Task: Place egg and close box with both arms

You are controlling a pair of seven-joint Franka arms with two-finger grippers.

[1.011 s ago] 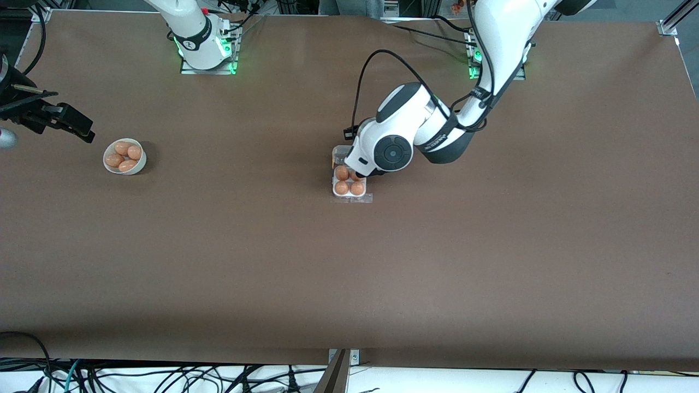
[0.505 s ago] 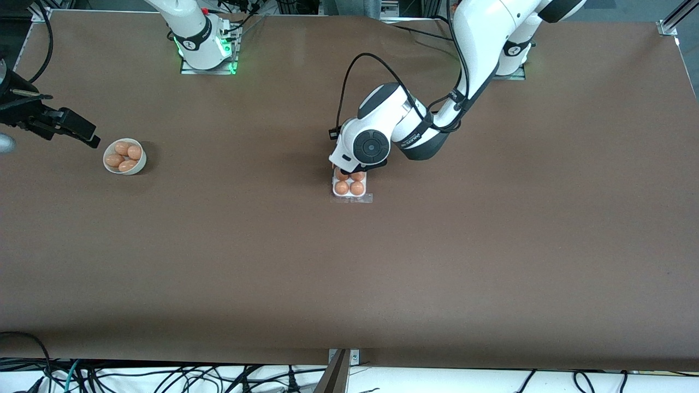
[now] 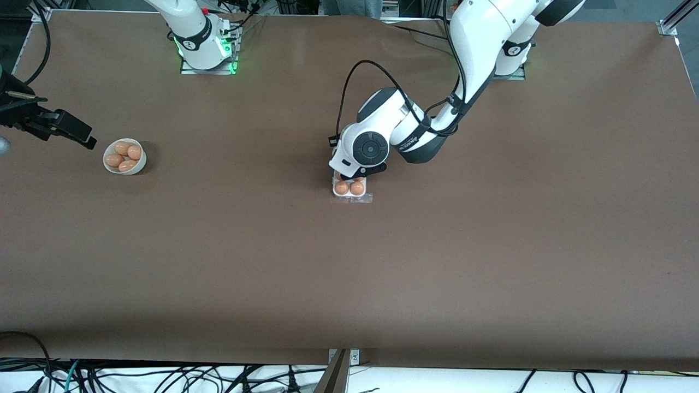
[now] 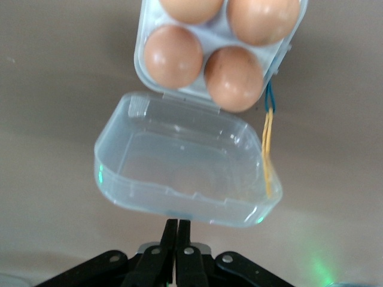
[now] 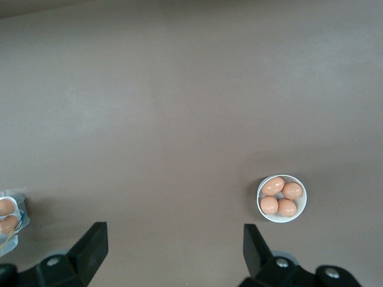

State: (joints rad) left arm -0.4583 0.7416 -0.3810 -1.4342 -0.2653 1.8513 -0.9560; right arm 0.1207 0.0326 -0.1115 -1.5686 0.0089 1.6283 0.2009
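Observation:
The box (image 3: 350,192) sits mid-table with its clear lid (image 4: 179,167) swung open and several orange-brown eggs (image 4: 173,55) filling its whitish tray (image 4: 140,63). In the front view two eggs (image 3: 342,188) show, and the left arm's wrist (image 3: 367,148) covers the rest and the lid. My left gripper (image 4: 178,230) is shut on nothing, its tips still well above the table, short of the lid's free rim. My right gripper (image 3: 82,134) hangs open and waits at the right arm's end of the table, with bare table between its fingers (image 5: 90,248).
A round white bowl (image 3: 125,156) holding several more eggs stands near the right gripper, and it also shows in the right wrist view (image 5: 282,198). A thin yellow and blue string (image 4: 267,149) lies beside the box. Brown tabletop spreads all around.
The left arm's wrist has swung toward the right arm's end and come over the box, now covering the lid and the farther eggs. The right gripper has barely shifted.

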